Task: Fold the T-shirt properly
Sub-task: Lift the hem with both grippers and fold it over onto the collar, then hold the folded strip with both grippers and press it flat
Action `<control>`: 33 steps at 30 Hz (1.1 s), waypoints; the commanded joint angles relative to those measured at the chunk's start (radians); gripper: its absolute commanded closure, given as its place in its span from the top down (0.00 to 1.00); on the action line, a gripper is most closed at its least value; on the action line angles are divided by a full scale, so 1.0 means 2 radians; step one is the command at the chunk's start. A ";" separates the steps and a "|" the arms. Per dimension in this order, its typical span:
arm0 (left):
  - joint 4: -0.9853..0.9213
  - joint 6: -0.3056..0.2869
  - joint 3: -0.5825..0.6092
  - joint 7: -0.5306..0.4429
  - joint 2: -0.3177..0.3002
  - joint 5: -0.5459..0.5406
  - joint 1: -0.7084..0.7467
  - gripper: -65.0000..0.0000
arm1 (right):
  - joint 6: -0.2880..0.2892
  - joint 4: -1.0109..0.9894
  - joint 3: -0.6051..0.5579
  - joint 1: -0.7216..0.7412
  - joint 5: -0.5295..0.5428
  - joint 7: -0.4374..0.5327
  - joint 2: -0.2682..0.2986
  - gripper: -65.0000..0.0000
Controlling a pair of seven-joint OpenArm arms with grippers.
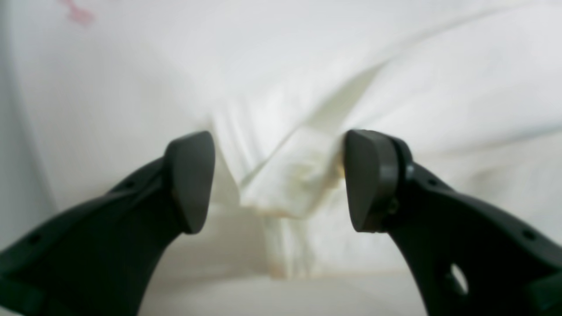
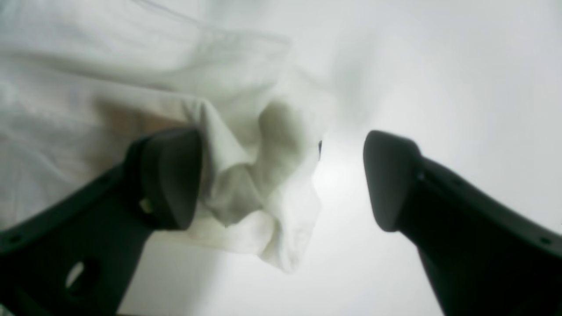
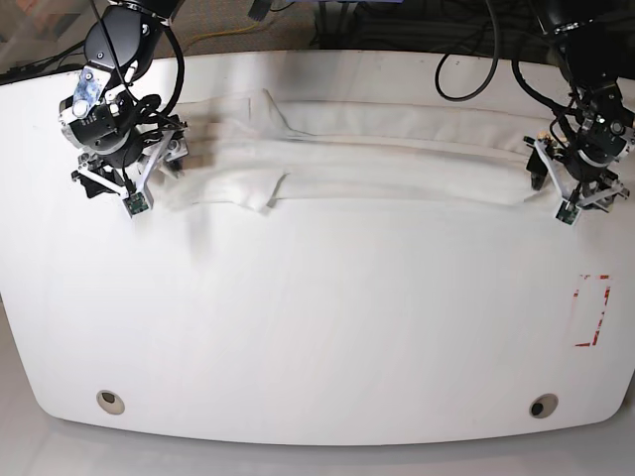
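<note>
The white T-shirt [image 3: 397, 159] lies gathered into a long, narrow, rumpled band across the far half of the table [image 3: 317, 327]; no print shows. My left gripper [image 3: 568, 183] is at the band's right end. In the left wrist view its jaws stand apart, so the left gripper [image 1: 279, 180] is open, with a bunched fold of the T-shirt [image 1: 290, 184] loose between the pads and brushing the right one. My right gripper [image 3: 149, 171] is at the band's left end. The right gripper [image 2: 283, 180] is open too, with a crumpled corner of the T-shirt [image 2: 263, 188] beside its left pad.
A red tape rectangle [image 3: 591, 309] marks the table near its right edge. Two round holes [image 3: 111, 401] [image 3: 542, 406] sit near the front edge. Cables run behind the table's far edge. A faint pink mark [image 1: 79, 15] shows in the left wrist view.
</note>
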 commanded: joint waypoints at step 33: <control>-0.165 0.001 -0.023 -0.011 -0.002 -0.032 -0.030 0.65 | -0.002 -0.331 -0.049 0.095 0.129 0.136 0.091 0.41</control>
